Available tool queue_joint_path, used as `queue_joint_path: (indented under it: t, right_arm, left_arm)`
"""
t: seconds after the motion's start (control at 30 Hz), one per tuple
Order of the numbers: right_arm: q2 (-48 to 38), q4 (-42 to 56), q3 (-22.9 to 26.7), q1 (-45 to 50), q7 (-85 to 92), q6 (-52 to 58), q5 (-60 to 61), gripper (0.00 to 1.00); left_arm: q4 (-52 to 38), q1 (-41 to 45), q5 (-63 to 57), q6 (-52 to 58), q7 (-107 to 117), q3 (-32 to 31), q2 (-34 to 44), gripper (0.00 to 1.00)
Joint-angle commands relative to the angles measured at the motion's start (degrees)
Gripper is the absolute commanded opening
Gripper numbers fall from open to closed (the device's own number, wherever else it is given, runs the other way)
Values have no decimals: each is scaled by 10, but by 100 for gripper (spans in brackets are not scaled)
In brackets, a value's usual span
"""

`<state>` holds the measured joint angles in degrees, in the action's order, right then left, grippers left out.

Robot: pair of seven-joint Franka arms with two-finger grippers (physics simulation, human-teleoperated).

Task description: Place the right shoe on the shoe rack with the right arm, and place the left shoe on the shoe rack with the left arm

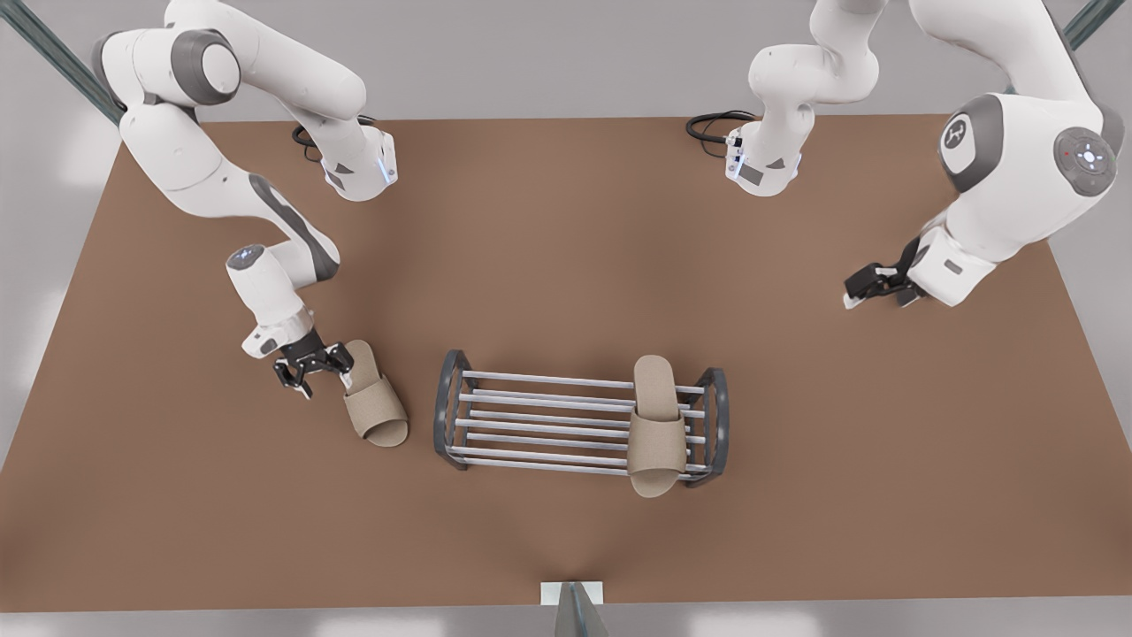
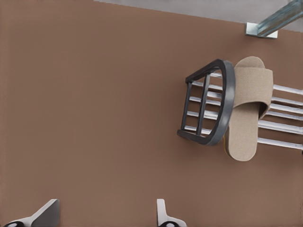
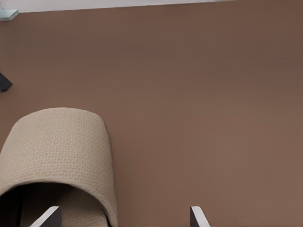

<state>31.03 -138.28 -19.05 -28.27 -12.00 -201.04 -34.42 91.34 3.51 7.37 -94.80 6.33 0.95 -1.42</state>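
The shoe rack [image 1: 579,425] stands mid-table and already carries one beige slipper [image 1: 656,425] across its bars at the front view's right end. The other slipper [image 1: 375,402] lies on the brown table [image 1: 566,221] just off the rack's left end, its long axis running near-to-far.

The right gripper [image 1: 305,364], fingers apart, hovers at this slipper's far heel end, while the left gripper [image 1: 871,287], also spread and empty, waits well to the right.

Right pincer [image 1: 305,367] low (fingers spread); left pincer [image 1: 871,287] raised, spread.

Two slippers [image 1: 375,405] [image 1: 656,426] — one shoe rack [image 1: 539,423] — two arms.
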Motion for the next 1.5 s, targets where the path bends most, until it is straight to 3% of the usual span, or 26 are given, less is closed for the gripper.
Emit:
queue_joint_path:
  t: [0.0, 0.13, 1.1, 1.47]
  right_arm:
    - [4, 5, 0, 1, 36, 0, -1, 100]
    - [9, 9, 0, 1, 36, 0, -1, 100]
    - [39, 10, -4, -12, 33, 0, -6, 100]
    - [39, 6, -38, -40, 33, 0, -5, 100]
  left_arm:
    - [-17, -3, -6, 32, -49, -20, 13, 100]
    - [-24, -6, -26, 35, 30, -33, -40, 100]
    - [-23, 1, -68, 24, 77, -36, -43, 100]
    - [-23, 2, -68, 24, 77, -37, -43, 100]
